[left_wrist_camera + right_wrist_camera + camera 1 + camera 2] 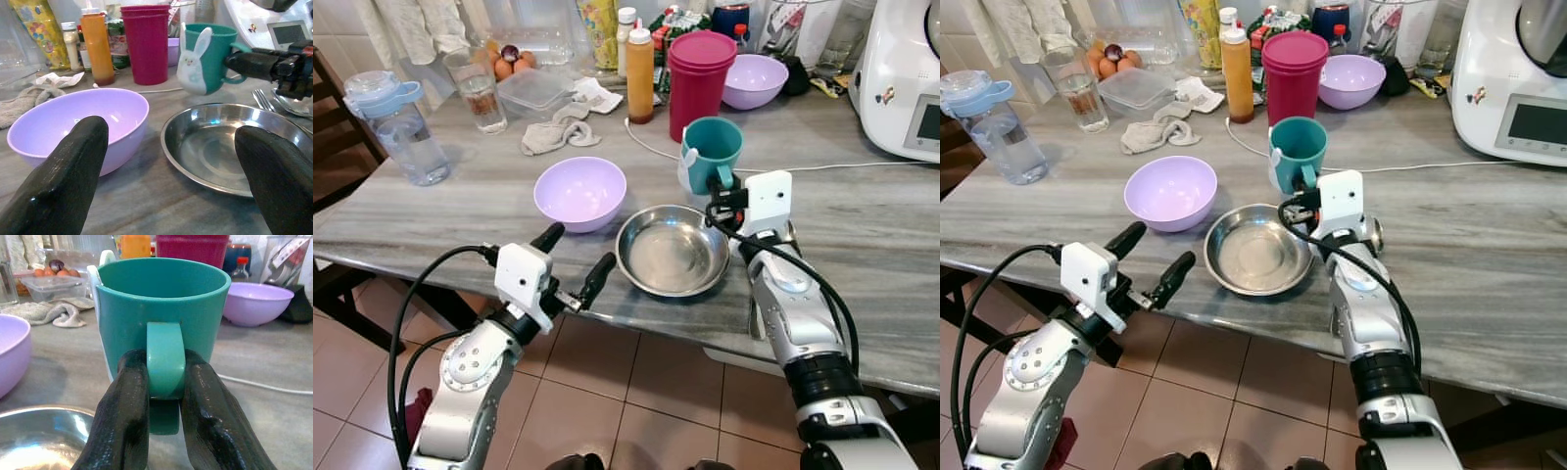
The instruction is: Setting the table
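Grey, wood-grained table (460,211) over a tiled floor (636,382), carrying near its front edge a lilac bowl (579,192) just beside a steel dish (673,250), with a teal mug (713,154) held upright in the air by the right gripper right behind the dish. Further back: a water jug (396,125), a glass (481,95), a crumpled cloth (556,132), an orange bottle (640,73), a magenta tumbler (698,80), a second lilac bowl (754,79). At the right end, a white appliance (904,78), its thin cable (842,165) trailing across the tabletop.
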Available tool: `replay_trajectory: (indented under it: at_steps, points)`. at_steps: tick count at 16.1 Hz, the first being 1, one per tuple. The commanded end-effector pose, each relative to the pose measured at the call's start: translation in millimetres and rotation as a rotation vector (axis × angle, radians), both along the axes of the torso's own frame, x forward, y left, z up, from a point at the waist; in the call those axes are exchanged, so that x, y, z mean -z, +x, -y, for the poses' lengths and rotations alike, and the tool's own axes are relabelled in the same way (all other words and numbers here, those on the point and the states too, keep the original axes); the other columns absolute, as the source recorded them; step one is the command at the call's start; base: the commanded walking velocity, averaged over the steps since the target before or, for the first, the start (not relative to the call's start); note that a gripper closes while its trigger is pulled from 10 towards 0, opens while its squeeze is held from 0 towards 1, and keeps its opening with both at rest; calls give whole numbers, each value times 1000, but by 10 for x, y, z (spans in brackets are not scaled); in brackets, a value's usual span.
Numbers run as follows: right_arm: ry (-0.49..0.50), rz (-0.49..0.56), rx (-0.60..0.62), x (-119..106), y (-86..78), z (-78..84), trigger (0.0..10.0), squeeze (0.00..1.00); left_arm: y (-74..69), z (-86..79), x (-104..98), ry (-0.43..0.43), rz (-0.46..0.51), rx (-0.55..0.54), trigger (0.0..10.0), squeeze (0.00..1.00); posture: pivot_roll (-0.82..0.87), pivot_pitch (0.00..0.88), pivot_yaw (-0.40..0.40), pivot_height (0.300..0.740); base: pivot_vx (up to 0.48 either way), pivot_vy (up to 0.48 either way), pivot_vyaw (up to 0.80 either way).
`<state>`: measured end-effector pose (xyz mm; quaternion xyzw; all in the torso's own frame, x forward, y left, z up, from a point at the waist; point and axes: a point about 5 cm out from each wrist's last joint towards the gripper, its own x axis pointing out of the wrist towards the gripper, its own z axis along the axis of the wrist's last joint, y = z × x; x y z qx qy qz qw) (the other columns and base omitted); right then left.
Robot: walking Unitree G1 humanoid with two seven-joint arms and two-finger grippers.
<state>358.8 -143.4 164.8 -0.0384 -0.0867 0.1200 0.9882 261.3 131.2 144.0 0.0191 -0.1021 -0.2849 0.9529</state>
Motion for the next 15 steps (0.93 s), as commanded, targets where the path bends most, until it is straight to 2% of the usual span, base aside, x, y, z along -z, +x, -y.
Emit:
replay_trajectory:
  at_steps: [1, 3, 7, 8, 15]
  points:
    - [12, 26, -9, -54, 21, -8, 10000, 0, -26, -13, -29, 11, 8, 9, 10000, 0, -144, 155, 89, 740, 0, 0, 0]
    - [67, -20, 0, 16, 36, -1, 10000, 0, -25, -4, -24, 14, 5, 19, 10000, 0, -146, 155, 93, 740, 0, 0, 0]
    - [84, -26, -5, 25, 66, -26, 10000, 0, -34, 21, -17, 9, -4, 49, 10000, 0, -144, 154, 95, 740, 0, 0, 0]
    - [118, -33, -13, 16, 79, -44, 10000, 0, -36, 16, -12, 8, -7, 53, 10000, 0, -143, 154, 95, 740, 0, 0, 0]
    - [109, -35, -26, 18, 92, -65, 10000, 0, -44, 30, 25, 15, -22, 76, 10000, 0, -147, 153, 92, 740, 0, 0, 0]
